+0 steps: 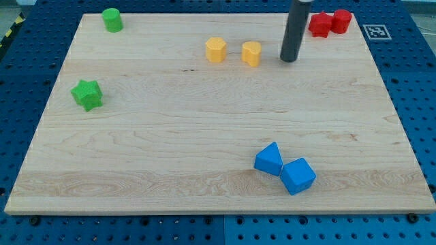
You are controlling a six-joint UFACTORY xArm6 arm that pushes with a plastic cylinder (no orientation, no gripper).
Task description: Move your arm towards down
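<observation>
Camera view: my tip [289, 59] sits near the bench [204, 143] top edge, right of centre. It is just right of the yellow heart-like block [251, 53] and apart from it, w/ two red blocks up-right. Progress, as judged: downward travel looks barely begun; most of the bench lies below the tip. Path straight down looks free until the blue pair near the bottom edge.

End effector: plain rod, no jaws, so no open/closed state applies; it touches no block.

Count:
- green: 2, cylinder [112, 20] top-left corner, star [87, 94] left edge
- yellow: 2, incl. hexagon [216, 50]
- red: 2, [320, 24] and [342, 20], touching
- blue: 2, [269, 159] and [298, 176], touching
</observation>
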